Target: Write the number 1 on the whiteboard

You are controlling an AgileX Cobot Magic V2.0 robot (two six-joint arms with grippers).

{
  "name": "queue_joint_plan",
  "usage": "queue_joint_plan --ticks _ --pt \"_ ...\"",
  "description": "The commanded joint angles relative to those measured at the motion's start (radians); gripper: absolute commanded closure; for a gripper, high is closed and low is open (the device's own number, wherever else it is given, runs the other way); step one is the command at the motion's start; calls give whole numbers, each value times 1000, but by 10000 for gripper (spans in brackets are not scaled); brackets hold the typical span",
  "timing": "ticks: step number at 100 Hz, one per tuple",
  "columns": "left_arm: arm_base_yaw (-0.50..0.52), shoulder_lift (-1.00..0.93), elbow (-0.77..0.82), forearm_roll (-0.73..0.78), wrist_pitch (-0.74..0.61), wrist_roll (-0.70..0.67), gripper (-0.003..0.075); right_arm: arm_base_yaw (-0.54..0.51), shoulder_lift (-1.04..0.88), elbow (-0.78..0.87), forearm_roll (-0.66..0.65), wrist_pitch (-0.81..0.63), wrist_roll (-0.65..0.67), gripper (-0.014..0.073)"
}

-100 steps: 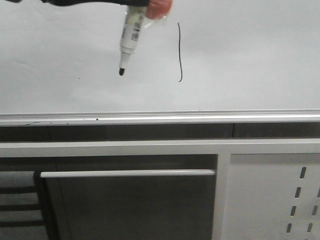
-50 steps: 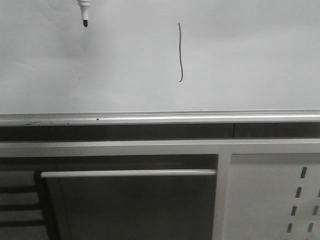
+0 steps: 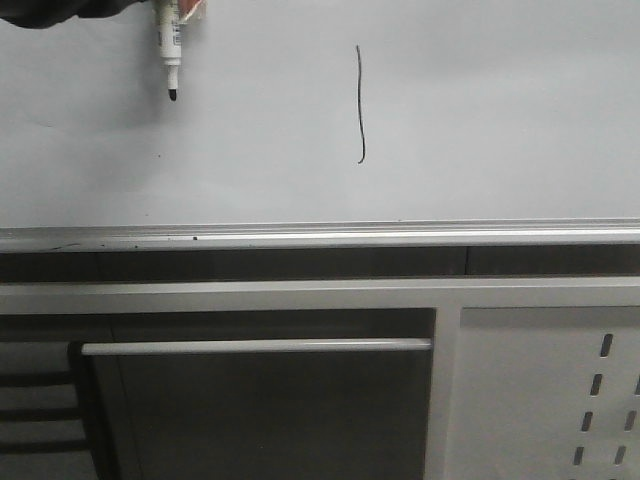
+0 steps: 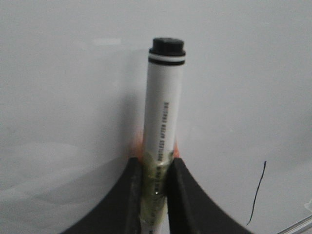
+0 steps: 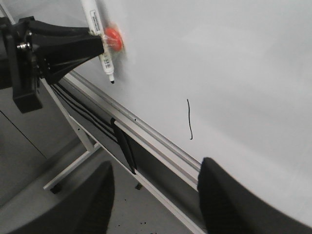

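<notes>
1. One large pale grey-white smooth whiteboard (image 3: 480, 110) fills the upper front view, with one silver metal rail (image 3: 320, 236) along its lower edge.
2. One thin black vertical marker stroke, the number 1 (image 3: 360, 104), stands on the board right of centre, with a small hook at its lower end; it also shows in the left wrist view (image 4: 257, 193) and the right wrist view (image 5: 189, 119).
3. One white-barrelled marker pen (image 3: 170, 40) with a black tip hangs at the board's upper left, tip down, well to the left of the stroke.
4. The black left gripper (image 4: 155, 180) is clenched on the pen's barrel (image 4: 163, 126), with an orange pad (image 5: 112, 36) at the grip.
5. The right gripper (image 5: 156, 195) holds nothing, its two dark fingers (image 5: 234, 200) spread wide apart.
6. One perforated grey metal panel (image 3: 560, 400) sits below the rail at lower right.
7. Against half a second ago, the pen shows more of its barrel and its tip sits lower; the stroke is unchanged.
</notes>
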Motion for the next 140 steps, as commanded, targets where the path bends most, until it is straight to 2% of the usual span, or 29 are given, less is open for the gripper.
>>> queue_joint_plan --ticks 1,25,59,68,85,92,104,128,140 --pt "2 0 -26 -2 -97 6 741 -5 -15 -36 30 -59 1 242" --pt "2 19 -26 -23 -150 6 741 -5 -15 -36 30 -59 1 242" --pt "2 19 -26 -45 -154 16 729 -5 -15 -36 30 -59 1 242" --pt "2 19 -26 -45 -152 16 637 -5 -15 -36 30 -59 1 242" --pt "2 19 -26 -62 -152 16 295 -5 -15 -36 30 -59 1 242" --pt "2 19 -26 -64 -152 16 214 -5 -15 -36 30 -59 1 242" --pt "2 -8 -26 -62 -87 16 195 -5 -15 -36 14 -59 1 242" --pt "2 -182 -26 -34 186 16 195 -16 -16 -36 -15 -37 21 243" --pt "2 -300 -26 60 290 16 198 -58 -26 -36 -15 -38 75 300"
